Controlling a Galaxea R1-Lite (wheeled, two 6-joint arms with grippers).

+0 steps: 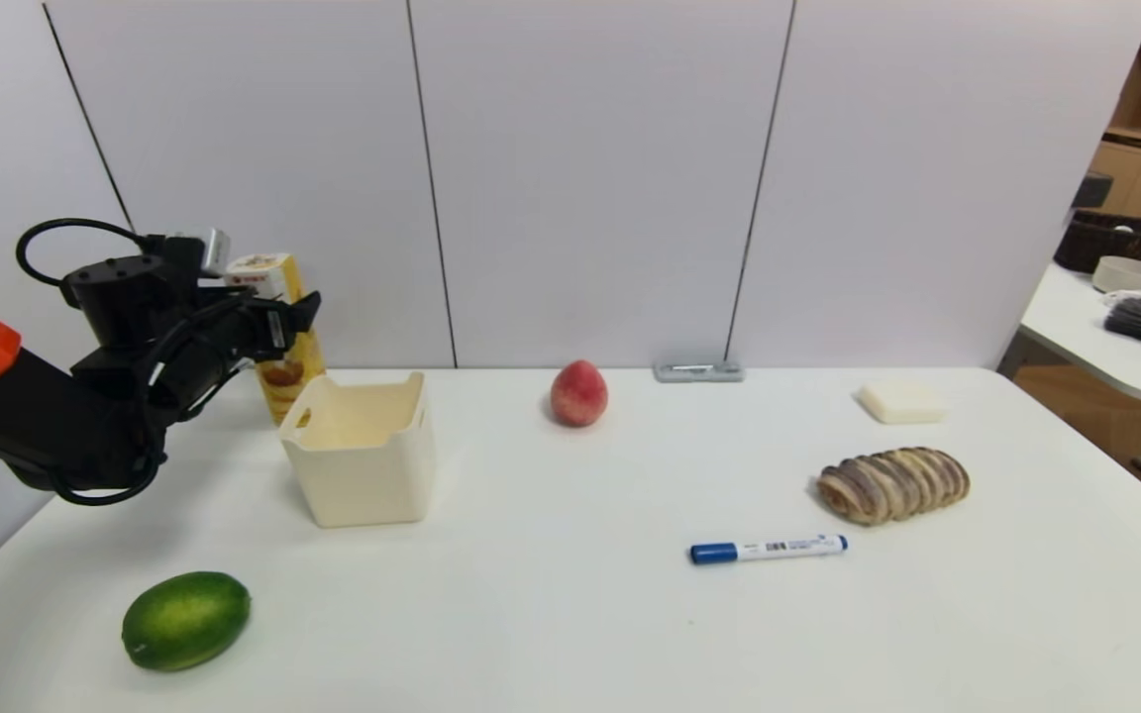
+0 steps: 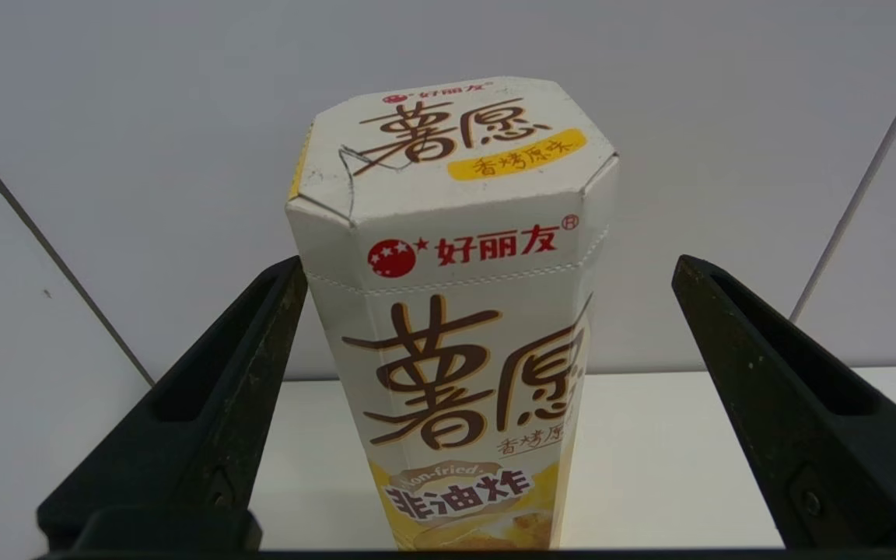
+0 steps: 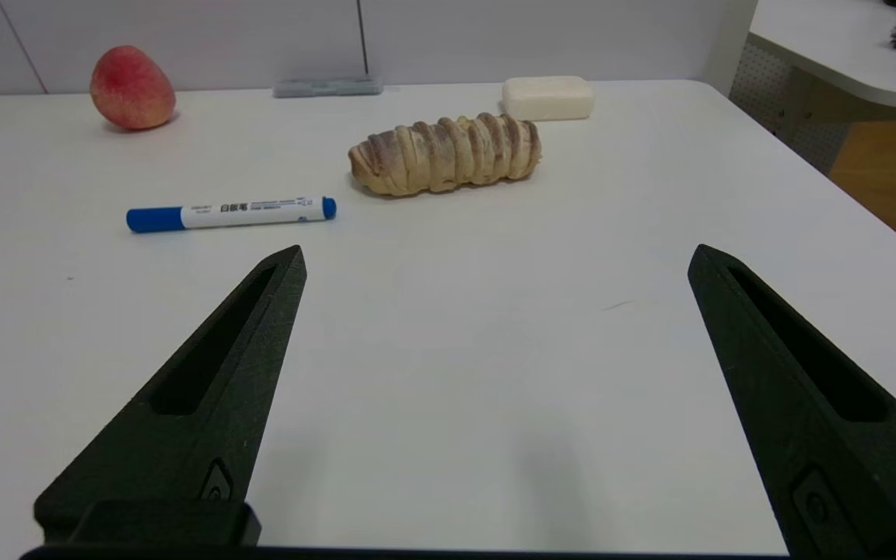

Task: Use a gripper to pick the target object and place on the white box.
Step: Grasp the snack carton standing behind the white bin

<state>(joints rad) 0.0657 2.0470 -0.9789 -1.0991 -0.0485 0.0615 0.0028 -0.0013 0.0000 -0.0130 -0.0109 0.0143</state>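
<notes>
Head view: the snack carton is seen standing upright at the far left of the white table, its long axis vertical, close to the grey wall panels behind it. The left gripper is held level at the carton's upper half, its black fingers reaching toward it from the left. The white box is set just in front of and beside the carton, its open top facing up. Open tabletop is left to the right of the box as far as a red peach; a green fruit lies near the front edge, well apart. A blue marker, a bread roll and a small cream block are spread across the right half.

Left wrist view: the carton is framed between the two spread fingers, with the gripper wide open; a gap is visible on the right side, while contact on the left cannot be judged. The carton's white hexagonal top, red brand mark, large brown characters and yellow lower band are shown facing the camera.

Right wrist view: the right gripper is held open and empty low over bare table, with the marker, roll, block and peach lying beyond it.
</notes>
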